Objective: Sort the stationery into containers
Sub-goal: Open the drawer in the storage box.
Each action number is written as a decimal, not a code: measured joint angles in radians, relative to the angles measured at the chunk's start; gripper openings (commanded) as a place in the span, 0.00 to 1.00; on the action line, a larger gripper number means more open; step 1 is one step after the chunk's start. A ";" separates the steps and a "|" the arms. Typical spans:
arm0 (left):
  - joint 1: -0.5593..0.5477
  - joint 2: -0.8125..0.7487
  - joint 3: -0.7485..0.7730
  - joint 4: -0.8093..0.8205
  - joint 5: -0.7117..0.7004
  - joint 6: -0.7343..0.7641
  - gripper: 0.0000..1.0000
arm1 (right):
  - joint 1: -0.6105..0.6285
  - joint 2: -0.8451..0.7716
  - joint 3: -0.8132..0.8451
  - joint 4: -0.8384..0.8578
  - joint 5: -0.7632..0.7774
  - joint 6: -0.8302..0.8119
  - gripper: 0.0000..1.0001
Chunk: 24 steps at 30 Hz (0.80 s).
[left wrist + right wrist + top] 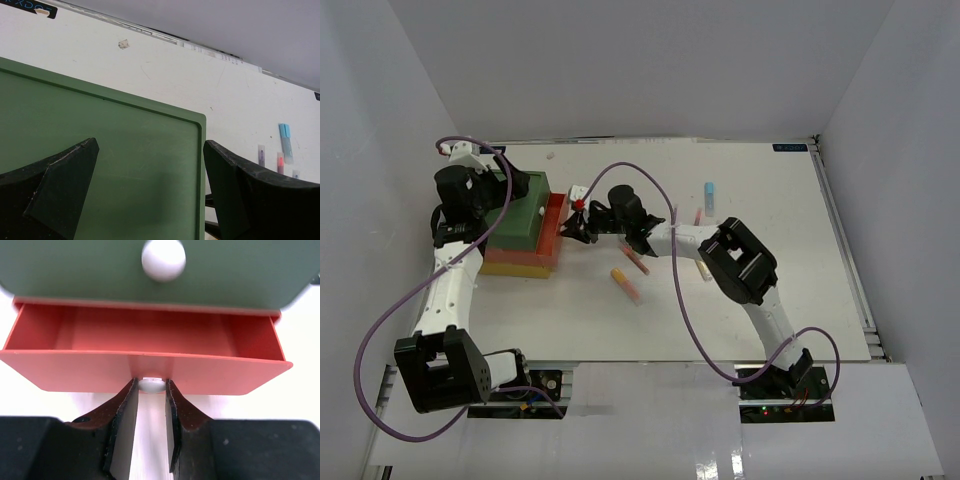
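Facing the red drawer (100,371), the right gripper (151,392) is clamped on its white knob (151,384). The left gripper (150,192) is spread wide above the green bin (125,135).

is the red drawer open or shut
Open: the red drawer sits pulled partway out, its inside showing below the green drawer, right gripper shut on its white knob.

This is a robotics lab test cell, not a lived-in room. A white counter (790,200) is boxed in on three sides by plain white panels (650,70), with a small printed label (790,148) at its far edge and a metal rail (860,300) down its right side. Two white-and-black robot arms, left (452,290) and right (765,305), are bolted at the near edge, and loose purple cables (685,320) loop from them towards exposed electronics at their bases (775,395).
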 measured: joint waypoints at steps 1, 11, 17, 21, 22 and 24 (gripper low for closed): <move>0.003 0.000 0.000 0.001 0.002 -0.004 0.98 | -0.007 -0.024 -0.033 0.002 0.000 -0.002 0.13; 0.019 0.002 0.000 0.004 0.008 -0.028 0.98 | -0.054 -0.154 -0.224 0.007 -0.019 -0.021 0.16; 0.021 0.002 0.000 0.005 0.004 -0.030 0.98 | -0.064 -0.184 -0.266 0.010 -0.010 -0.024 0.18; 0.022 0.002 0.000 0.005 0.004 -0.032 0.98 | -0.068 -0.206 -0.294 0.010 -0.001 -0.025 0.33; 0.021 0.002 0.000 0.005 0.004 -0.032 0.98 | -0.069 -0.212 -0.301 0.008 0.002 -0.025 0.39; 0.022 0.002 0.000 0.006 0.004 -0.033 0.98 | -0.069 -0.228 -0.315 -0.006 0.013 -0.025 0.46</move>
